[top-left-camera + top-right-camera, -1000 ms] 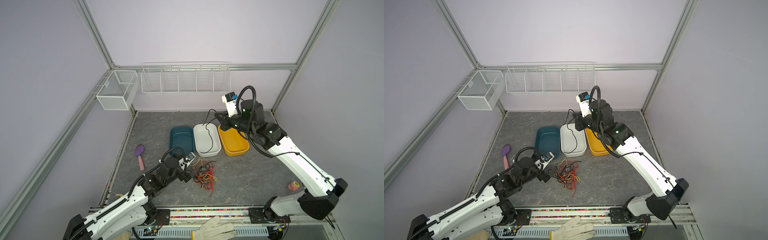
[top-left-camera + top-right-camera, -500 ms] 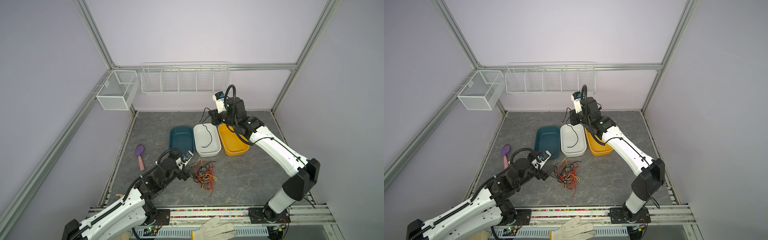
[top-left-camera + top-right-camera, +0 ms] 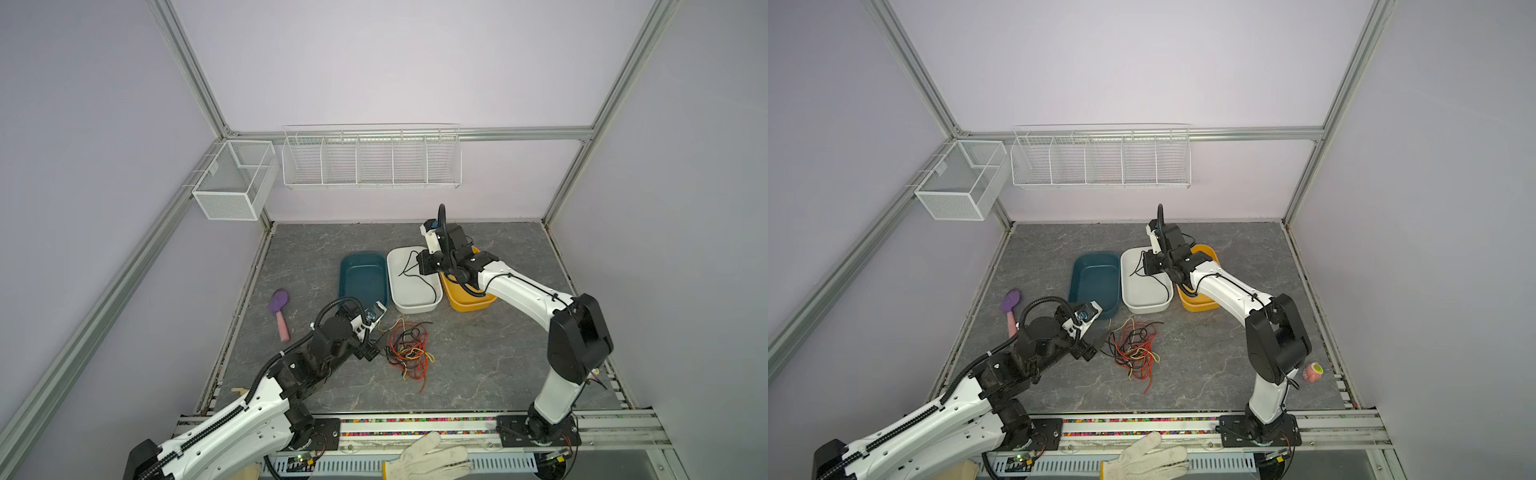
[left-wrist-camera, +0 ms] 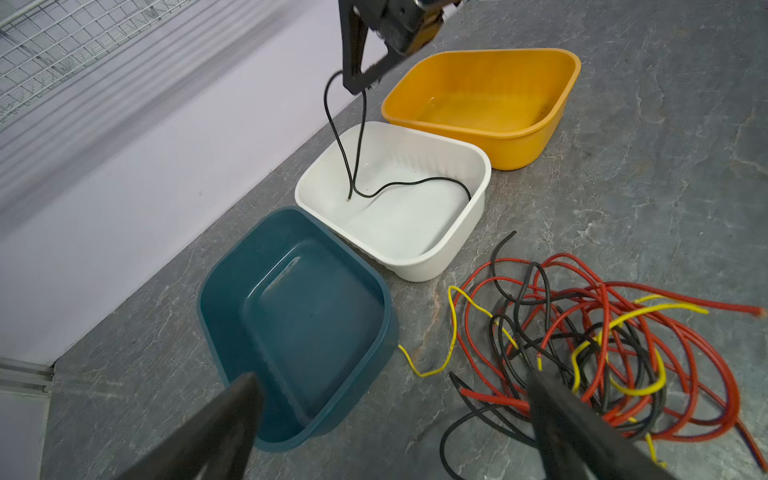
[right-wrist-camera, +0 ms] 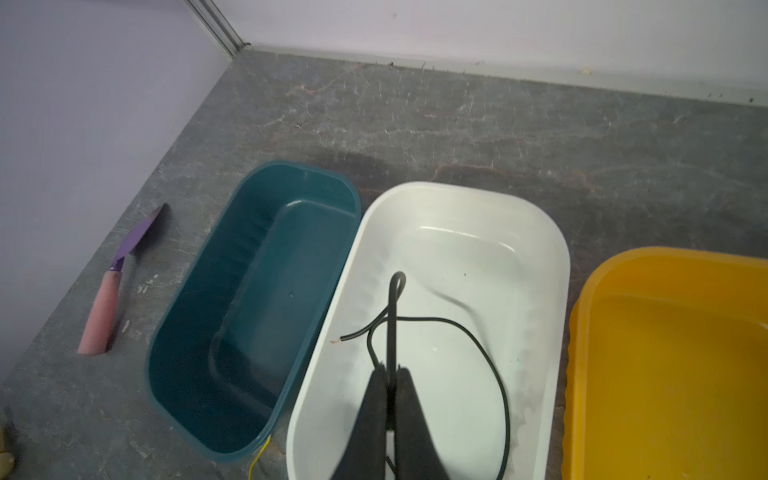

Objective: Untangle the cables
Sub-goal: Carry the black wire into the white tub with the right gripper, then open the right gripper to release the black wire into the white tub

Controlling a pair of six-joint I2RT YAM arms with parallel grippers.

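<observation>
Though unclear overhead, cable (image 5: 391, 324) in gripper (image 5: 390, 372).

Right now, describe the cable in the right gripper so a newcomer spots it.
Three tubs stand in a row at the back of the table: teal tub, white tub, yellow tub. The right gripper is shut on a black cable trailing into the white tub. It is alone; the others form a red, black and yellow tangle nearer the front.

I am checking every view, and I am finding no text, label, brand, number or sign that I can read.
</observation>
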